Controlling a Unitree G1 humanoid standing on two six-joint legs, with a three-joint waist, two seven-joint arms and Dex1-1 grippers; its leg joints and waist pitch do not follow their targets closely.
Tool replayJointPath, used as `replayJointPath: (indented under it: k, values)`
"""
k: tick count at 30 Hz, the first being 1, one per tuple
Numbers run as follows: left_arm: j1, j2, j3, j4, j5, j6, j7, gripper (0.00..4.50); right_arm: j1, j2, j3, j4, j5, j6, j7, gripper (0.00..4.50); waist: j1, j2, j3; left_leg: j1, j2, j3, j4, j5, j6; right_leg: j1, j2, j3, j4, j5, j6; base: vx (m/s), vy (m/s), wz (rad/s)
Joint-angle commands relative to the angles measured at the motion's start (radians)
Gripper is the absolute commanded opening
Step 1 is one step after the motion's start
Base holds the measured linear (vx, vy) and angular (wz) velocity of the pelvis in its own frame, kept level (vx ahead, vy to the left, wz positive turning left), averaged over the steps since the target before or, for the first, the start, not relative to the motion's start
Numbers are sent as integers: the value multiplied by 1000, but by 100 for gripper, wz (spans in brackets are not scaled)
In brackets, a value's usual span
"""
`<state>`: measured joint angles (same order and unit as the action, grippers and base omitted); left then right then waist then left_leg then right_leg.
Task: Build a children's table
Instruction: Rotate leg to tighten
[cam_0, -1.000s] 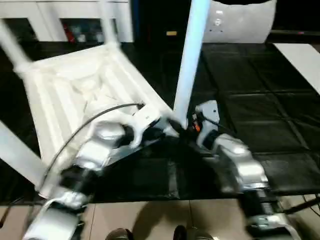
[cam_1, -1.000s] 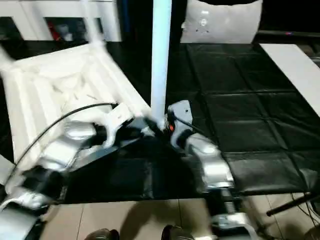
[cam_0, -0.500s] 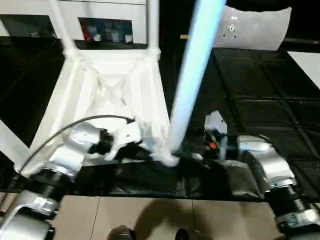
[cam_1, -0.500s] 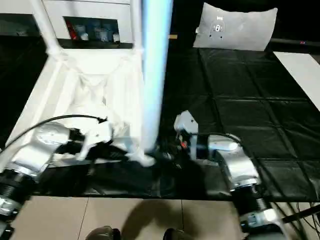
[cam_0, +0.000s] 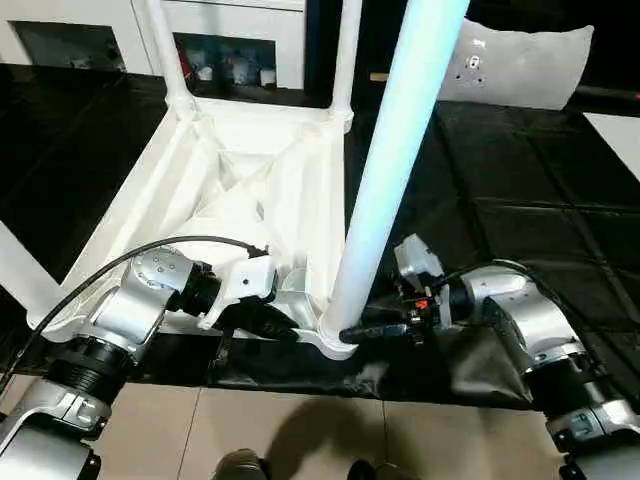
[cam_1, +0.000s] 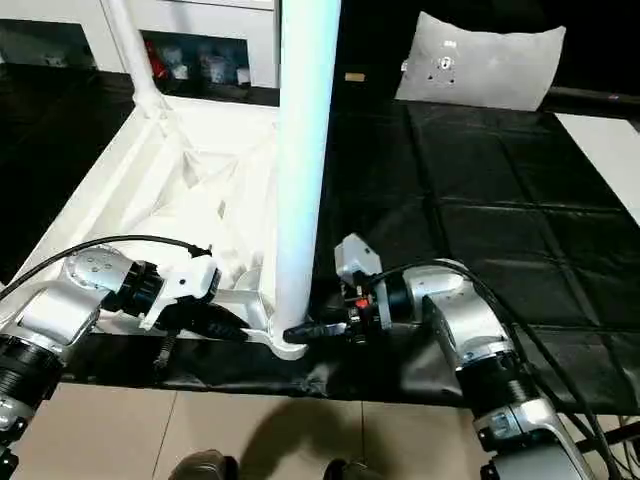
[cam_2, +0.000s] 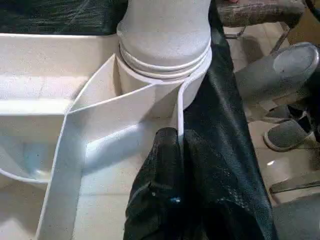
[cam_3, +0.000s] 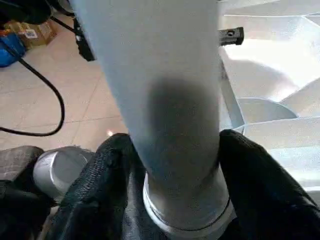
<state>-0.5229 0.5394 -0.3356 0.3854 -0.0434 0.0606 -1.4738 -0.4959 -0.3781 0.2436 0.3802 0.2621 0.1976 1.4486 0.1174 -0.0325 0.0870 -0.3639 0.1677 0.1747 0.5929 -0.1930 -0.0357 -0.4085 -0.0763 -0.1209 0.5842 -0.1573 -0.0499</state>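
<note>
Now we are working at the white plastic square tabletop (cam_0: 240, 190), lying ribbed underside up on the black mat-covered workbench (cam_0: 520, 200). At its six o'clock corner socket (cam_0: 335, 335), our right gripper (cam_3: 170, 165) is clasping the tall white tubular leg (cam_0: 385, 170); our left gripper (cam_2: 167, 150) is pinching a thin rib just left of the leg.

**The Robot's Shiny Silver Arms**

Two round silver metal forearms are seen, left (cam_0: 140, 300) and right (cam_0: 525, 325). Black ribbed rings are fitted near each elbow. A thin black cable (cam_0: 130, 255) is looped over the left one. A white plastic block (cam_0: 415, 258) with a small red spot is fixed at the right wrist. The soft black fingers (cam_3: 100, 185) are covered like gloves.
</note>
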Motion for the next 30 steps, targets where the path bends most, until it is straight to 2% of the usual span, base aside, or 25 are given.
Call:
replayJointPath:
  k: [1, 2, 4, 8, 9, 16, 18, 19, 20, 21, 22, 24, 25, 26, 27, 28, 29, 30]
  values:
    - [-4, -10, -47, -22, -9, -16, -51, 0, -16, -12, 5, 5, 8, 12, 26, 247, -3, 0, -77, 13, 80, -20, -70, -110, 59, 61, -100, 75, -53, -237, -186, 0, 0, 0]
    - [-4, -10, -47, -22, -9, -16, -51, 0, -17, -12, 5, 5, 8, 14, 28, 247, -2, 0, -78, 12, 80, -20, -70, -105, 60, 61, -99, 74, -50, -229, -190, 0, 0, 0]
    - [-4, -8, -48, -23, -8, -16, -52, 0, -18, -13, 8, 6, 9, 18, 31, 215, -1, -1, -78, 13, 80, -20, -69, -106, 60, 61, -101, 74, -51, -230, -191, 0, 0, 0]
    - [-3, -4, -48, -17, -6, -21, -55, 0, -16, -11, 14, 1, 15, 31, 38, 200, -1, 0, -78, 12, 80, -20, -69, -108, 57, 62, -100, 74, -51, -229, -191, 0, 0, 0]
    - [-2, -4, -47, -15, -5, -21, -57, 0, -14, -11, 18, -3, 17, 37, 42, 200, 0, 2, -78, 12, 80, -21, -70, -110, 56, 62, -100, 74, -51, -232, -190, 0, 0, 0]
    - [-3, -25, -29, -21, -21, 25, -21, 0, 20, -8, 16, -49, 42, 97, 34, 195, 3, 1, -78, 13, 81, -20, -69, -103, 56, 62, -100, 75, -50, -218, -192, 0, 0, 0]
    - [-4, -46, -19, -29, -14, 65, 35, 0, 50, 21, 3, -90, 47, 126, -42, 195, 6, 3, -76, 15, 83, -20, -71, -112, 52, 60, -101, 76, -54, -230, -190, 0, 0, 0]
    - [-7, -69, -15, -30, 0, 83, 90, 0, 78, 61, -6, -116, 27, 124, -145, 195, 6, 1, -71, 15, 80, -22, -74, -141, 38, 58, -102, 75, -61, -282, -173, 0, 0, 0]
    - [-7, -69, -15, -30, 0, 83, 90, 0, 78, 61, -6, -116, 27, 124, -145, 195, 6, 0, -68, 17, 80, -22, -76, -164, 30, 58, -103, 76, -66, -318, -162, 0, 0, 0]
    - [-13, -103, -11, -25, 21, 118, 164, 0, 96, 113, -14, -126, -10, 124, -269, 195, -1, -2, -63, 19, 77, -26, -80, -207, 11, 58, -105, 74, -78, -412, -136, 0, 0, 0]
    - [-16, -114, -9, -21, 30, 129, 188, 0, 101, 130, -17, -131, -25, 128, -311, 195, -8, -2, -54, 28, 71, -30, -82, -261, -7, 54, -109, 69, -95, -540, -98, 0, 0, 0]
    - [-23, -137, -8, -14, 46, 157, 234, 0, 109, 159, -19, -143, -35, 163, -371, 194, -14, -1, -51, 35, 63, -33, -77, -300, -16, 52, -112, 61, -114, -661, -51, -28, 3, -4]
    - [-42, -196, 13, 8, 51, 203, 326, 0, 116, 225, -33, -158, -47, 221, -489, 194, -33, -1, -45, 29, 61, -39, -80, -322, -28, 55, -104, 49, -129, -731, 0, -57, 6, -8]
    - [-42, -196, 13, 8, 51, 203, 326, 0, 116, 225, -33, -158, -47, 221, -489, 193, -37, 4, -42, 42, 62, -41, -78, -358, -33, 48, -104, 37, -141, -756, 10, -58, 19, -9]
    - [-55, -224, 23, 20, 53, 224, 368, 0, 113, 259, -44, -155, -52, 241, -546, 193, -55, 7, -38, 56, 59, -48, -71, -428, -40, 49, -103, 10, -163, -805, 42, 0, 0, 0]
    - [-71, -258, 39, 34, 51, 249, 422, 0, 102, 299, -57, -140, -66, 252, -620, 193, -64, 18, -35, 61, 65, -52, -72, -476, -44, 51, -99, -9, -172, -804, 50, 0, 0, 0]
    - [-92, -294, 59, 51, 48, 280, 483, 0, 86, 344, -74, -117, -79, 257, -704, 193, -88, 30, -39, 63, 95, -69, -93, -611, -55, 77, -83, -49, -161, -710, 56, -79, 43, -9]
    - [-113, -330, 81, 68, 43, 307, 547, 0, 67, 390, -92, -91, -89, 256, -785, 193, -84, 45, -39, 17, 132, -85, -138, -690, -69, 122, -75, -22, -60, -561, 21, -120, 49, -5]
